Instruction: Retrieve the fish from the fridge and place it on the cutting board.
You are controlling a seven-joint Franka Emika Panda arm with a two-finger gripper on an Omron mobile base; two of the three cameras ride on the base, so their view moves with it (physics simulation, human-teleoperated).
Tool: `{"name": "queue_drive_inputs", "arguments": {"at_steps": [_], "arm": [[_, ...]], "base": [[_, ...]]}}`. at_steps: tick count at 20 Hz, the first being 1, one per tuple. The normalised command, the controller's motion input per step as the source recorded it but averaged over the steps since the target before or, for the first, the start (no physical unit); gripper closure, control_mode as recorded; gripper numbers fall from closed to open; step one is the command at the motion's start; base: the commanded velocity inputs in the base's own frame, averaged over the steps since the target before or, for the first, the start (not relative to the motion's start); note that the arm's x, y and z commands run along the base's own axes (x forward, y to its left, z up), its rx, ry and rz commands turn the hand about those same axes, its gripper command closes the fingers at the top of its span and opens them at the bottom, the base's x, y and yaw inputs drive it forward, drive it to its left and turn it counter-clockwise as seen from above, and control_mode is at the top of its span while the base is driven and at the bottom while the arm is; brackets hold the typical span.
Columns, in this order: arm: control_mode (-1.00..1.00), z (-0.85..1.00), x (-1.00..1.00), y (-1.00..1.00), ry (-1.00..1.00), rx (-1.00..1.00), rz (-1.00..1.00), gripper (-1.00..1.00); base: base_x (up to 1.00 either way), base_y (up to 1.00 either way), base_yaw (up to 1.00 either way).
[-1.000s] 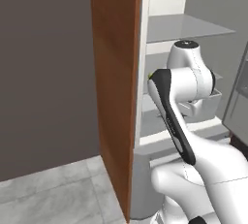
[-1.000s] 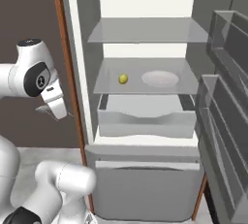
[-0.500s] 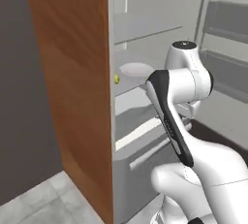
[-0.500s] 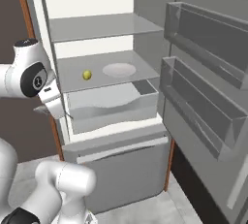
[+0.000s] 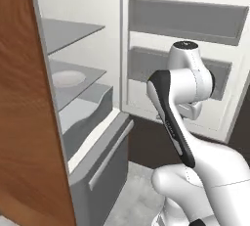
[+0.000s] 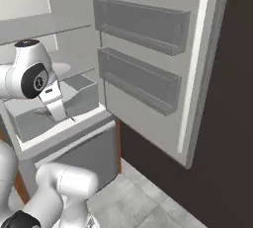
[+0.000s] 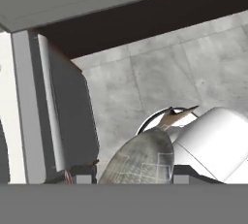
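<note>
grey tiled floor (image 7: 160, 72), smooth white fridge (image 5: 93, 73)

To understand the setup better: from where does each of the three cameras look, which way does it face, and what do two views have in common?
Left base view: behind the arm's left, facing the open fridge, white plate on a shelf; the white arm rises at the right.
Right base view: behind the arm's right, facing the fridge door bins; the arm rises at the left.
Hand view: on the hand, looking down at the grey floor.
Both base views share the pale drawer.
</note>
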Motion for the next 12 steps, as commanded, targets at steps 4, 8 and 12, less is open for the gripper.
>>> {"name": "queue_drive_inputs", "arguments": {"at_steps": [4, 8, 12], "arm": [[1.0, 0.0, 0.0, 0.0, 0.0, 0.0, 0.0, 1.0], [1.0, 0.0, 0.0, 0.0, 0.0, 0.0, 0.0, 1.0], [1.0, 0.0, 0.0, 0.0, 0.0, 0.0, 0.0, 1.0]], "base": [[-0.62, 0.0, -0.75], [-0.54, -0.15, -0.71], [-0.35, -0.29, -0.73]]}}
